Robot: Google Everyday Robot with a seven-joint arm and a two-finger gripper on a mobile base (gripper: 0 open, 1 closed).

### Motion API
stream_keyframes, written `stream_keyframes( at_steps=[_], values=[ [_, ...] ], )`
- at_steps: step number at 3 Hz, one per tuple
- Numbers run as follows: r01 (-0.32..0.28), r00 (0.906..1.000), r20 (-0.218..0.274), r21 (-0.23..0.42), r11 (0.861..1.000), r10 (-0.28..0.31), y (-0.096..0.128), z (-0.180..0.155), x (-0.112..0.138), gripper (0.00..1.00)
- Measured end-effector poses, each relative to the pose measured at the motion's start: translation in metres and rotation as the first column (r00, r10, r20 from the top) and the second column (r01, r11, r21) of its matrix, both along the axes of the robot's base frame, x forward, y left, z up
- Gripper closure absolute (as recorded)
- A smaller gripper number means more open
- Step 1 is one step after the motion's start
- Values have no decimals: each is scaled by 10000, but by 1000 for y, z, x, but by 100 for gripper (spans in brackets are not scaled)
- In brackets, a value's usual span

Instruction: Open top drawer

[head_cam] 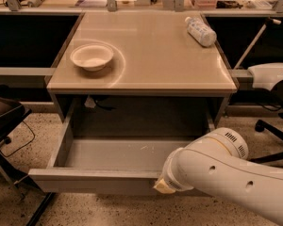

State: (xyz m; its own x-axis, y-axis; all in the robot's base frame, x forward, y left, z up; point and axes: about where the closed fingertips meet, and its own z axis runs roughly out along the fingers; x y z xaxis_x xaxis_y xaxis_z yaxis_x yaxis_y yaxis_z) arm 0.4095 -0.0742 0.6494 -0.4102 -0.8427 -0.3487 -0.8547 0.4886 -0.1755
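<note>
We saw a beige tabletop [155, 55], bowl [91, 56] near its left edge, bottle [200, 31] at back-right corner, top drawer [94, 179] pulled open, gripper [164, 186] at its front edge, grip state we couldn't tell.

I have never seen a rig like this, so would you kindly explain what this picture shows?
There is just one camera view, looking down at a small beige table from its front; where the camera is mounted is not on record. The big white rounded shape at the lower right is the robot's arm, which sits on a mobile base that is out of view. At its end is the gripper, seen only as a pale yellowish tip at the front panel of the top drawer. Whether it is gripping the panel can't be told from this view. The drawer is pulled well out, so its grey interior shows. On the tabletop are a white bowl at the left and a plastic bottle lying on its side at the back right.
</note>
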Motion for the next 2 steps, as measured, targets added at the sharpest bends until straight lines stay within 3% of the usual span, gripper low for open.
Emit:
stream_keyframes(
  at_steps=[1, 2],
  values=[
    [0, 10000, 0, 0, 10000, 0, 0, 0, 0, 0],
    [0, 10000, 0, 0, 10000, 0, 0, 0, 0, 0]
  ],
)
